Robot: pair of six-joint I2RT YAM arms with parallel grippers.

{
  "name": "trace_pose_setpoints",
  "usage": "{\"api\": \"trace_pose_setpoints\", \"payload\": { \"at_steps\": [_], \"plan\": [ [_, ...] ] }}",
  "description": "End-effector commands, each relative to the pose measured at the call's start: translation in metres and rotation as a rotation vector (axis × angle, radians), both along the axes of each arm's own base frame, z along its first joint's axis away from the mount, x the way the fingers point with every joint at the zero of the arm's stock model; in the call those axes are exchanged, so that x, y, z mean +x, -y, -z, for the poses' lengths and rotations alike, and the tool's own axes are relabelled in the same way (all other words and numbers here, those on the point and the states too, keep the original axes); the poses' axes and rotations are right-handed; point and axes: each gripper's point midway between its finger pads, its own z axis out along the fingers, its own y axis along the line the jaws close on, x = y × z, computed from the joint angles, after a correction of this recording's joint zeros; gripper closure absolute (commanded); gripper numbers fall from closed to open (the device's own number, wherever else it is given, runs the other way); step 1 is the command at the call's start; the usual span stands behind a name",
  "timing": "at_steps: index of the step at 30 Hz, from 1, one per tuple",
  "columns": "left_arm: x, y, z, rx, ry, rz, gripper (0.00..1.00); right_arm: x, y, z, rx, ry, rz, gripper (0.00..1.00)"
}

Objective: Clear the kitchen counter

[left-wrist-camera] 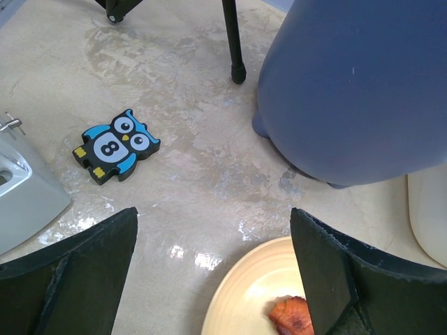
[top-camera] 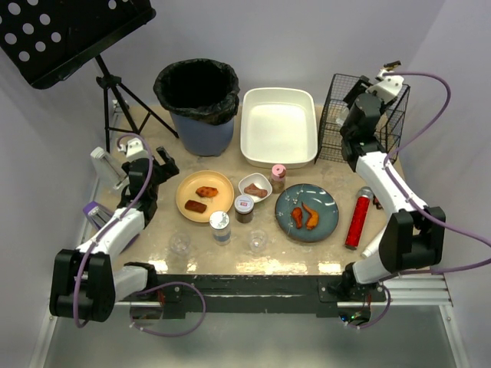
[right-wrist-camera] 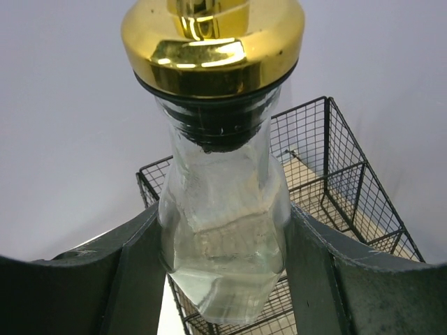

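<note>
Right gripper (right-wrist-camera: 223,279) clamps a clear glass bottle (right-wrist-camera: 223,223) with a gold cap above the black wire basket (right-wrist-camera: 342,174).
The left gripper (left-wrist-camera: 213,258) hangs empty, jaws spread wide, over the kitchen counter (left-wrist-camera: 188,105), near a yellow plate (left-wrist-camera: 244,293) and a blue owl piece (left-wrist-camera: 115,145) marked 8. The counter stretches ahead of the 2 arm bases, carrying a teal plate (top-camera: 327,203), white tub (top-camera: 278,126) and blue bin (top-camera: 201,132).

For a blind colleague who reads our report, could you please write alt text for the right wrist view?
The right gripper is shut on a clear glass bottle with a shiny gold cap, gripped between its two dark fingers. Behind it is a black wire basket, in front of a pale wall.
</note>
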Motion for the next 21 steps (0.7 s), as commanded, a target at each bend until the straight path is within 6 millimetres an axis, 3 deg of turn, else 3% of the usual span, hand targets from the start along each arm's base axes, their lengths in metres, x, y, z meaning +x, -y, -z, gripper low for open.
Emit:
{"api": "trace_pose_setpoints", "payload": {
  "at_steps": [1,13,21],
  "plan": [
    [0.008,0.004,-0.014,0.006,0.053,0.024,0.06,-0.012,0.014,-0.065,0.013,0.239,0.046,1.00],
    [0.008,0.005,-0.012,0.007,0.048,0.029,0.06,0.015,0.012,-0.028,-0.096,0.147,0.029,1.00],
    [0.008,0.005,-0.013,0.008,0.049,0.031,0.06,0.033,-0.001,-0.009,-0.161,0.094,-0.049,1.00]
  ]
}}
